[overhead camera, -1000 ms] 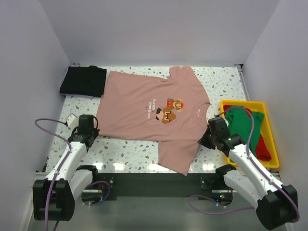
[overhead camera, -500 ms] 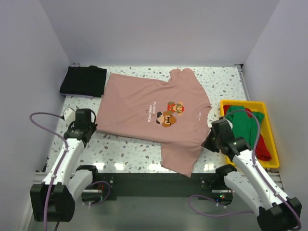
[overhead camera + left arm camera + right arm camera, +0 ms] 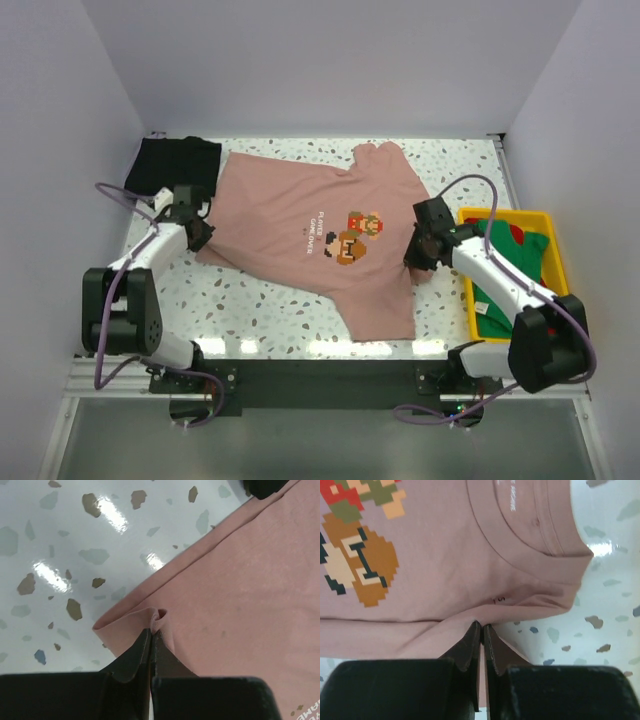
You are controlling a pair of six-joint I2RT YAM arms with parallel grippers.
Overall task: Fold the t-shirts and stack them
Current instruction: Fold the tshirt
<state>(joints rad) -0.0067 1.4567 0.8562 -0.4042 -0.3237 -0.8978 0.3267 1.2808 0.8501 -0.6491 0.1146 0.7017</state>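
Note:
The dusty-pink t-shirt (image 3: 310,235) with pixel-art figures lies spread on the table. My left gripper (image 3: 200,237) is shut on its hem corner at the left; in the left wrist view a small fold of pink cloth (image 3: 159,616) is pinched at the fingertips. My right gripper (image 3: 415,262) is shut on the shirt's shoulder edge beside the collar (image 3: 540,540), with cloth (image 3: 455,630) drawn up between the tips. A folded black t-shirt (image 3: 170,165) lies at the far left. Green (image 3: 505,262) and red (image 3: 540,300) shirts lie in the bin.
The yellow plastic bin (image 3: 560,290) stands at the right edge of the terrazzo table (image 3: 260,315). White walls close the left, right and back sides. The left arm's cable loops near the black shirt.
Both arms have moved a little farther forward over the table. The shirt's near edge has been drawn back and up: the lower sleeve still lies spread out at the front, with both grippers holding cloth.

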